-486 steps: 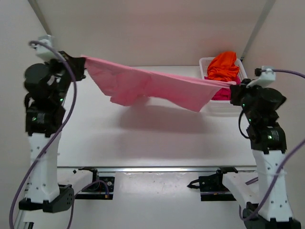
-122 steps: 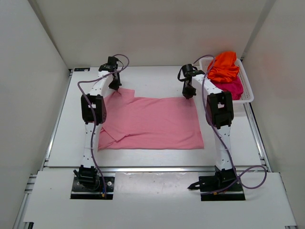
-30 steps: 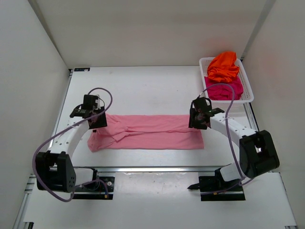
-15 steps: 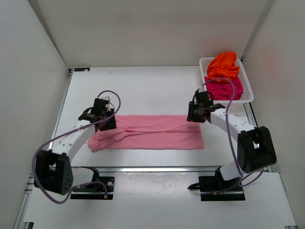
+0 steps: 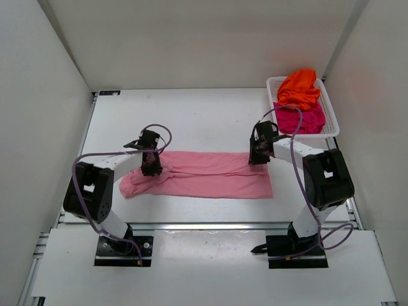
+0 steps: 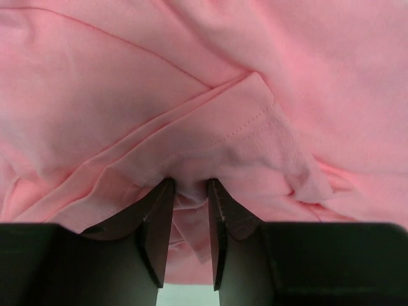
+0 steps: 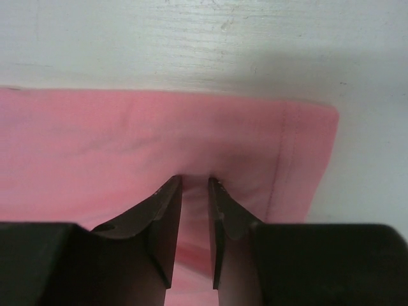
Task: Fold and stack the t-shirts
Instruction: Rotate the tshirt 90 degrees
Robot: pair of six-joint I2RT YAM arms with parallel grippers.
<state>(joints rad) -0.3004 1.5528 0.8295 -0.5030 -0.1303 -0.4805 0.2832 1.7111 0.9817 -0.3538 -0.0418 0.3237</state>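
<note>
A light pink t-shirt [image 5: 204,180] lies folded into a long strip across the near half of the table. My left gripper [image 5: 152,168] is down on its left part, by the sleeve. In the left wrist view the left gripper [image 6: 190,185] has its jaws drawn narrow on a bunched fold of the pink t-shirt [image 6: 191,76]. My right gripper [image 5: 256,157] is at the strip's far right corner. In the right wrist view the right gripper [image 7: 195,182] rests slightly open on the pink t-shirt [image 7: 127,140] near its hem. The orange t-shirt [image 5: 298,89] and magenta t-shirt [image 5: 299,120] lie in the basket.
The white mesh basket [image 5: 334,125] stands at the back right, close to the right arm's cable. White walls close in on both sides and the back. Bare white tabletop [image 5: 197,121] stretches behind the strip.
The left gripper has moved right along the strip onto the sleeve folds. The right gripper has shifted slightly left and away. Both pairs of jaws have narrowed onto the fabric.
</note>
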